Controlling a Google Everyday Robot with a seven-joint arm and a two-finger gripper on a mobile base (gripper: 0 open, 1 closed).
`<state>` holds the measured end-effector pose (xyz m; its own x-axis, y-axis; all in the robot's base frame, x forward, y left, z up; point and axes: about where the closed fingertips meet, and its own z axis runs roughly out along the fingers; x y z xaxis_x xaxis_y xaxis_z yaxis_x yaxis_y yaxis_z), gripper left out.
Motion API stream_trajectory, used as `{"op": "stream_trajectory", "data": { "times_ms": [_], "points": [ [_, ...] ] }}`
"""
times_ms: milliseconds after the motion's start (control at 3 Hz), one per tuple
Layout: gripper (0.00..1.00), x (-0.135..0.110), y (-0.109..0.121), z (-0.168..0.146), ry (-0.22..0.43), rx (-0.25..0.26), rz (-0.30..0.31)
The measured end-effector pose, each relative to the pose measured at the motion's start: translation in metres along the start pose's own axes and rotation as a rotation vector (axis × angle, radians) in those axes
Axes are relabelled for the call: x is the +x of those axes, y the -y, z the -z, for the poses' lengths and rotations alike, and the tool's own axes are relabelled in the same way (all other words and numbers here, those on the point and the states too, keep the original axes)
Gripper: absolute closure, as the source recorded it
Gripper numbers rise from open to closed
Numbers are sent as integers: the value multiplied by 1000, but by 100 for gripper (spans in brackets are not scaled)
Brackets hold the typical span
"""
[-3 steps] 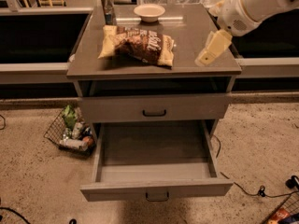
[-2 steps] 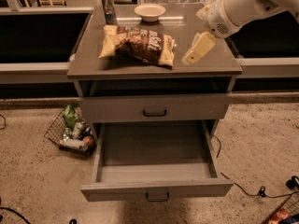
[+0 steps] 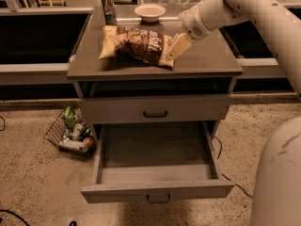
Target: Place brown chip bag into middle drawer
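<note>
Over the last second I have swung my gripper (image 3: 176, 47) from the three o'clock edge of the cabinet top (image 3: 209, 62) in toward its middle. Its tip now sits at the right end of the brown chip bag (image 3: 136, 45), touching or just short, I cannot tell which. I judge this the start of the grasp, with nothing lifted yet. Whether my gripper is open or closed I cannot tell. The bag lies flat on the top, stretching toward nine o'clock from my tip. The middle drawer (image 3: 155, 149) stands pulled out at six o'clock, its tray bare.
</note>
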<state>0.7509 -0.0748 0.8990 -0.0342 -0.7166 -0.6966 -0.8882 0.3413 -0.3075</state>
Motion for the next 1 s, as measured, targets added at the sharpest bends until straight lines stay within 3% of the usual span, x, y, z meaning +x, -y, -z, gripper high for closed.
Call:
{"op": "stream_trajectory", "data": {
  "times_ms": [1000],
  "points": [
    [0,-22,3,-56,85,-55,-15]
  ]
}}
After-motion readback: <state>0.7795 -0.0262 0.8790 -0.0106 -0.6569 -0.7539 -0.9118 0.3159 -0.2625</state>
